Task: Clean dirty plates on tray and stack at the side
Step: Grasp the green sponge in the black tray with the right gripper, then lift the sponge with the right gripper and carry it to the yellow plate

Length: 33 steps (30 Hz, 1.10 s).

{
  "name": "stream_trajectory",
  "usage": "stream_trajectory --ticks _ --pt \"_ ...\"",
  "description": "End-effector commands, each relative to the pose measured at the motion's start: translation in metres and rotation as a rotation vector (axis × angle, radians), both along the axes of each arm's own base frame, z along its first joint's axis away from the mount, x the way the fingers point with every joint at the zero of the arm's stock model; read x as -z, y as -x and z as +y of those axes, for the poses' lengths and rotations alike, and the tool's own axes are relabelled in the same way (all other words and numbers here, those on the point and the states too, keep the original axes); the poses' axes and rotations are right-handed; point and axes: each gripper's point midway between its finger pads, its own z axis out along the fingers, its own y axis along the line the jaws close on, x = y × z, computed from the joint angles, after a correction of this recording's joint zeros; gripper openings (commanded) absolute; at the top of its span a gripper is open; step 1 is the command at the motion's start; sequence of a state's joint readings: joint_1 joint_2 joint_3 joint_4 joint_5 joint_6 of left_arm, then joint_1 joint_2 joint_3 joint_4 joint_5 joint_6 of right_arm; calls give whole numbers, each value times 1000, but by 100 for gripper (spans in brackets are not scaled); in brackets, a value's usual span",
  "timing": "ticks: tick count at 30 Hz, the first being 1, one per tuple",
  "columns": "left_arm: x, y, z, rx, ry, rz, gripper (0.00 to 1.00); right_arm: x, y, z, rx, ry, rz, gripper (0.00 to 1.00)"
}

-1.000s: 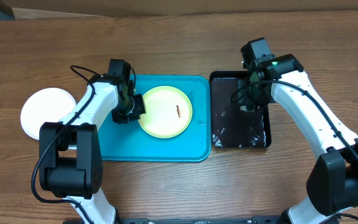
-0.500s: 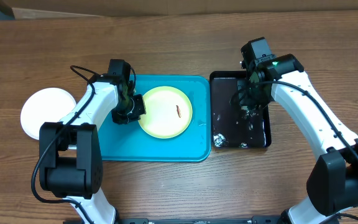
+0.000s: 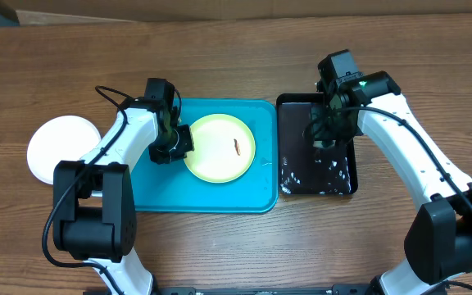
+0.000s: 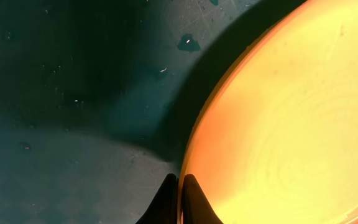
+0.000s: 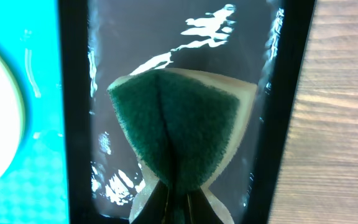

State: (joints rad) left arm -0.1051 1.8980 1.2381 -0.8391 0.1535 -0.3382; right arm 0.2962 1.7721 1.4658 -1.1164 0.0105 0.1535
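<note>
A pale yellow-green plate (image 3: 218, 148) with a small reddish-brown smear (image 3: 236, 147) lies on the teal tray (image 3: 156, 188). My left gripper (image 3: 180, 141) is shut on that plate's left rim; in the left wrist view its gripper (image 4: 180, 190) pinches the edge of the plate (image 4: 291, 124) above the tray floor (image 4: 73, 93). A white plate (image 3: 60, 147) rests on the table left of the tray. My right gripper (image 3: 328, 135) hangs over the black tray, shut on a green sponge (image 5: 179, 130), which it squeezes into a fold at the gripper (image 5: 178, 202).
The glossy black tray (image 3: 301, 115) holds water and stands right against the teal tray's right side. Wooden table surface (image 3: 220, 49) lies beyond and in front of both trays. In the right wrist view the teal tray (image 5: 42, 180) shows at the left.
The right gripper has shifted slightly with the sponge over the black tray, and the water's ripples have changed. The left gripper and the plate have edged a little to the right.
</note>
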Motion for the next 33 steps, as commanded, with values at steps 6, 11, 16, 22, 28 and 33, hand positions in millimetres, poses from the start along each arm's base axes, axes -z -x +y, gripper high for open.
stream_trajectory --ticks 6,11,16,22,28,33 --pt "-6 -7 -4 1 7 -20 4 -5 4 10 -27 -21 0 4" --pt "-6 -7 -4 1 8 -22 4 -4 3 -11 149 71 -12 4" --pt "-6 -8 -4 1 8 -27 4 -5 3 2 75 18 -6 4" --pt "-6 -9 -4 1 8 -30 4 -30 -3 45 0 -127 -41 4" --pt "-6 -9 -4 -10 9 -27 4 -53 1 116 -117 -219 -130 4" --pt "-7 -7 -8 -98 36 -5 4 -42 3 156 -139 -125 -225 4"
